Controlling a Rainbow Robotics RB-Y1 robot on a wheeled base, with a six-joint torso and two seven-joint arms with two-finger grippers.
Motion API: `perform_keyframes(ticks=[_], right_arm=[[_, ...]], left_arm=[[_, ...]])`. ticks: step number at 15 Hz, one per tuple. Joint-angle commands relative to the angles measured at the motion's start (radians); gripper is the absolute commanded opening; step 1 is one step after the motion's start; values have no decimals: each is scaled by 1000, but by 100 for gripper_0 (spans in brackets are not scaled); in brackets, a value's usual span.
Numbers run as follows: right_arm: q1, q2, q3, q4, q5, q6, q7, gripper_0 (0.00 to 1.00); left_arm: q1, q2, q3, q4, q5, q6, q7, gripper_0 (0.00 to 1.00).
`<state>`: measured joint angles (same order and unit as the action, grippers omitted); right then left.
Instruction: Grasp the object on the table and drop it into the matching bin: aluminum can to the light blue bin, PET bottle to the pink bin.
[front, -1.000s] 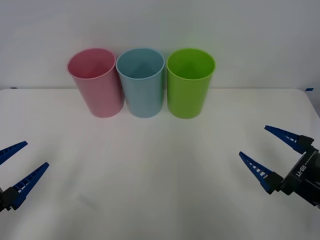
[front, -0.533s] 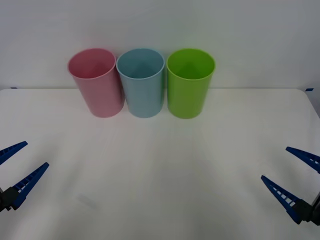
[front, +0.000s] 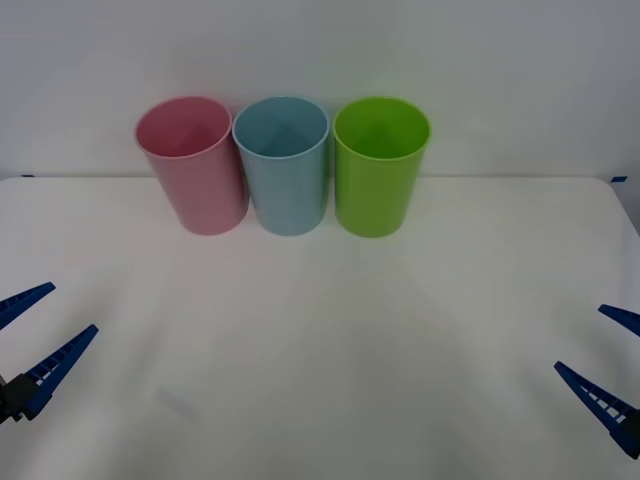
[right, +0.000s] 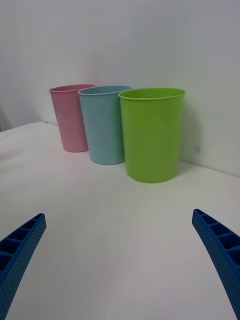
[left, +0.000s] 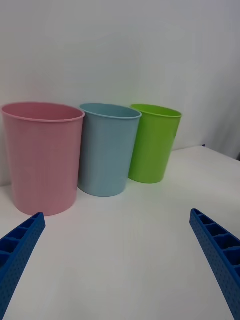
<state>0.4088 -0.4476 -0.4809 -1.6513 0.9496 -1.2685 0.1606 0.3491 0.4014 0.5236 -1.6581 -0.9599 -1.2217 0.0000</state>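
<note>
Bins stand in a row at the far side of the wide white tabletop (front: 320, 330) in the front view: a tall round pink plastic bin (front: 192, 165), a tall round pale blue plastic bin (front: 283, 164) touching it, and a lime green plastic bin (front: 379, 165) just beside. The left gripper (front: 35, 330) hovers at the near left edge, blue ribbed fingers spread wide; the right gripper (front: 612, 360) sits at the near right edge, also spread. From the right wrist view, its fingers (right: 220, 250) gape apart, empty, facing the green bin (right: 151, 134), blue bin (right: 104, 124) and pink bin (right: 70, 117). From the left wrist view, the fingers (left: 217, 250) stand parted before the pink bin (left: 42, 155), blue bin (left: 107, 147) and green bin (left: 152, 142). Where the can is cannot be told.
</note>
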Motion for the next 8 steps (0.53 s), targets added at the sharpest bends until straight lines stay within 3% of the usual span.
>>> perform_keyframes(ticks=[1, 8], right_arm=[[8, 0, -5, 2, 1, 4, 0, 100], [13, 0, -2, 1, 31, 8, 0, 100]], left_arm=[[0, 0, 0, 0, 0, 0, 0, 100], [0, 0, 0, 0, 0, 0, 0, 100]])
